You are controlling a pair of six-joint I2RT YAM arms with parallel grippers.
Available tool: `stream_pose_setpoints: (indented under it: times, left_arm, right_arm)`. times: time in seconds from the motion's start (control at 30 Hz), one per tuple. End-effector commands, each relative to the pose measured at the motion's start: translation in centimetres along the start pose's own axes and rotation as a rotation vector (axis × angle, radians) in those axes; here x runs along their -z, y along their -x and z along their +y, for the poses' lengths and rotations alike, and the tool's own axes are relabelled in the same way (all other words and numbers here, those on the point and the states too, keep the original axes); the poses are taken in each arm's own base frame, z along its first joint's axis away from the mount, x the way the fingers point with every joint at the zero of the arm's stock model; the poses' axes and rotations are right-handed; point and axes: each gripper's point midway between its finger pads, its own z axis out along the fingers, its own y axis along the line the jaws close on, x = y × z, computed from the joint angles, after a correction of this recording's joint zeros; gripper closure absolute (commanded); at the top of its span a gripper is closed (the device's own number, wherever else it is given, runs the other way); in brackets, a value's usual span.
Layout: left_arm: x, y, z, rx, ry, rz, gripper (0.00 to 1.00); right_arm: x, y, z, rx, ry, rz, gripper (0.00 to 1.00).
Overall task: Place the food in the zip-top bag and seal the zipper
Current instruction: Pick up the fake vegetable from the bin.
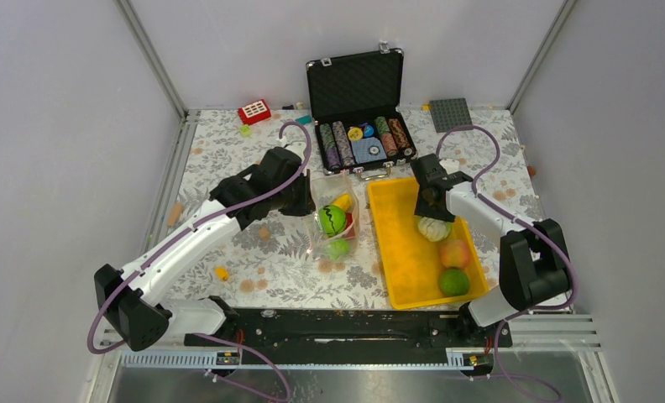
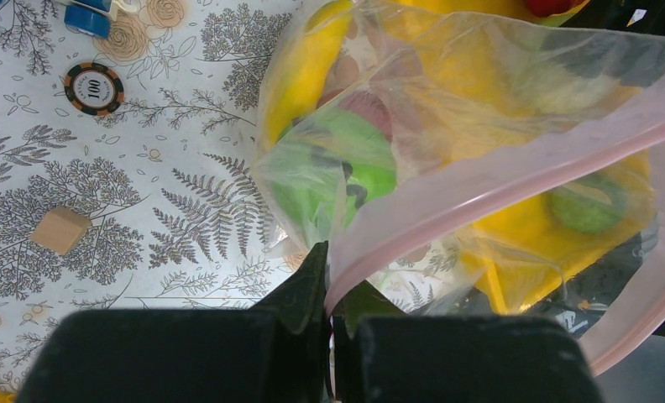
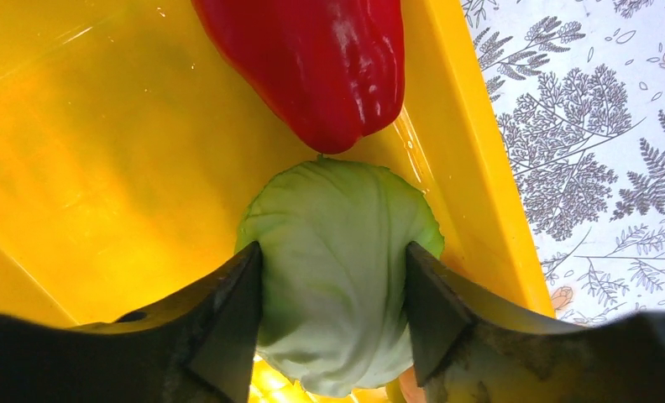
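the part-filled zip-top bag (image 1: pixel 325 191), just left of the yellow tray (image 1: pixel 400 252), is holding some food (image 1: pixel 332 220); left fingers (image 2: pixel 302 290) are pinching its open zipper (image 2: pixel 480 197); right fingers (image 3: pixel 228 323) are clamping a cabbage (image 3: pixel 337 252) in the tray.

The table (image 1: pixel 253 252) has a cloth with leaves and flowers. A yellow tray (image 1: pixel 403 243) lies on it, with the zip-top bag (image 1: pixel 339 220) just to its left. At the back are an open black case (image 1: pixel 354 84), a red block (image 1: pixel 254 112) and a grey plate (image 1: pixel 450 114). A chip (image 2: pixel 94 88) and a wooden cube (image 2: pixel 59 229) lie loose.
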Motion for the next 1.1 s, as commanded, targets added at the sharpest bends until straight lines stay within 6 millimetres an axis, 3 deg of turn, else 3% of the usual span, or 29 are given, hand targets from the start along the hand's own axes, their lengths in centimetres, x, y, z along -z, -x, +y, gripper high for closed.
stream_pose_setpoints:
  times: [0.0, 0.1, 0.17, 0.33, 0.47, 0.53, 0.67, 0.8, 1.0, 1.07]
  left_arm:
    - [0.9, 2.5, -1.5, -0.006, -0.057, -0.074, 1.0]
    - [0.9, 2.4, -1.5, -0.007, -0.057, -0.072, 1.0]
    - [0.9, 2.4, -1.5, -0.006, -0.056, -0.072, 1.0]
    - [0.9, 2.4, -1.9, -0.002, -0.075, -0.061, 1.0]
    - [0.9, 2.4, -1.9, -0.003, -0.077, -0.061, 1.0]
    - [0.9, 2.4, -2.0, -0.002, -0.08, -0.061, 1.0]
    - [0.9, 2.5, -2.2, -0.002, -0.085, -0.059, 1.0]
    - [0.8, 2.4, -2.2, -0.006, -0.089, -0.054, 1.0]
    - [0.7, 2.1, -2.4, -0.005, -0.097, -0.041, 1.0]
    - [0.7, 2.1, -2.4, -0.004, -0.099, -0.04, 1.0]
  right_arm:
    - [0.4, -0.4, -0.5, -0.024, 0.003, -0.003, 0.54]
    - [1.1, -0.1, -0.9, -0.034, 0.011, -0.031, 0.81]
    - [1.7, 0.2, -1.1, -0.043, 0.023, -0.054, 0.9]
    - [4.1, 1.7, -0.8, -0.064, 0.111, -0.132, 0.95]
    - [8.1, 3.5, 1.4, -0.049, 0.346, -0.242, 0.95]
    - [11.7, 4.6, 3.2, -0.025, 0.541, -0.33, 0.94]
    - [21.3, 4.8, 6.9, 0.091, 1.008, -0.466, 0.92]
    - [30.5, 4.0, 8.4, 0.222, 1.42, -0.611, 0.91]
    - [38.3, 3.3, 9.3, 0.328, 1.778, -0.628, 0.91]
    - [40.0, 2.7, 10.0, 0.351, 1.831, -0.624, 0.92]
